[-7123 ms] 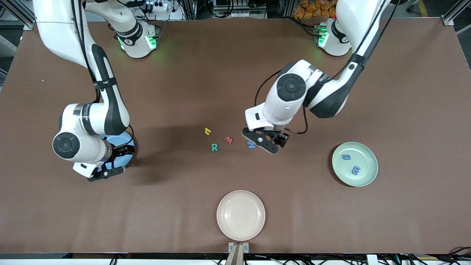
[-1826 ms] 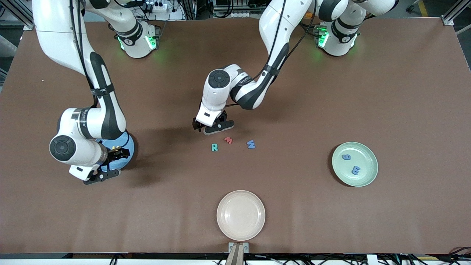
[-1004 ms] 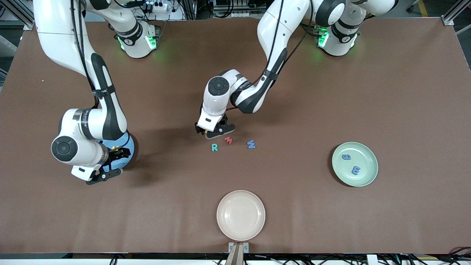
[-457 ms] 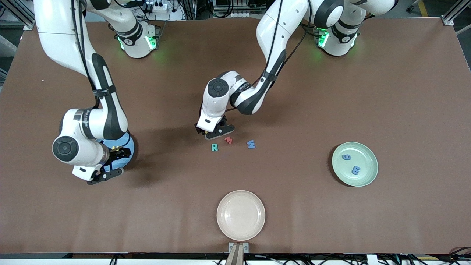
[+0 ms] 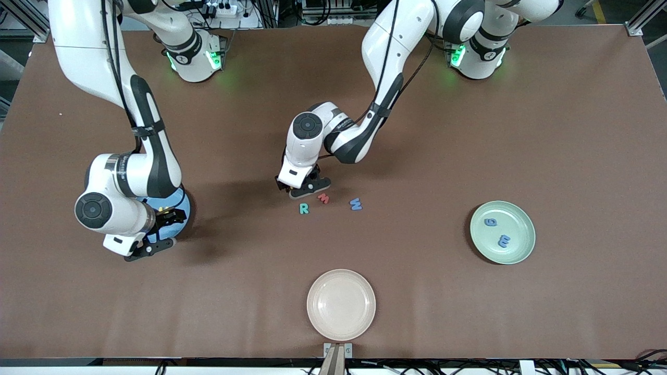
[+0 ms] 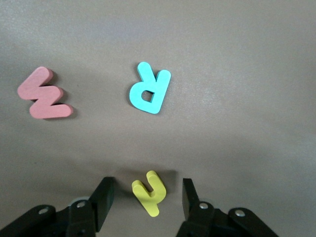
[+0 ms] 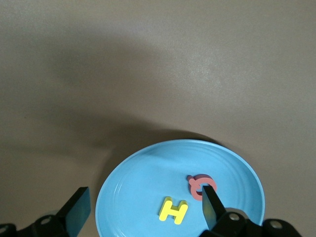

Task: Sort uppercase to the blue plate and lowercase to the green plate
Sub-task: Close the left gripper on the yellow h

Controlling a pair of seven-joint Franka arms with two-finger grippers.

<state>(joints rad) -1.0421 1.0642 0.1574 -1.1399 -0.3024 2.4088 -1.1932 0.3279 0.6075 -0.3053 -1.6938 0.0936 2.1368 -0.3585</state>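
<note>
Fingers of left gripper standing apart either side of yellow hooked letter, not touching it; letter lying on table, hidden under gripper in front view. Right gripper hovering spread wide over blue plate, arm covering most of plate from front. Plate holding two: yellow H, red-pink round letter partly masked by fingertip. Green plate holding two: blue g, blue m. Three lying loose: teal R, red m, blue W. One cream-white plate.

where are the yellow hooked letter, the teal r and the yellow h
yellow hooked letter point(image 6: 149, 192): left wrist view, on the fork where its arms meet
teal R point(image 6: 149, 89): left wrist view, on its body
yellow H point(image 7: 174, 210): right wrist view, on its crossbar
</note>
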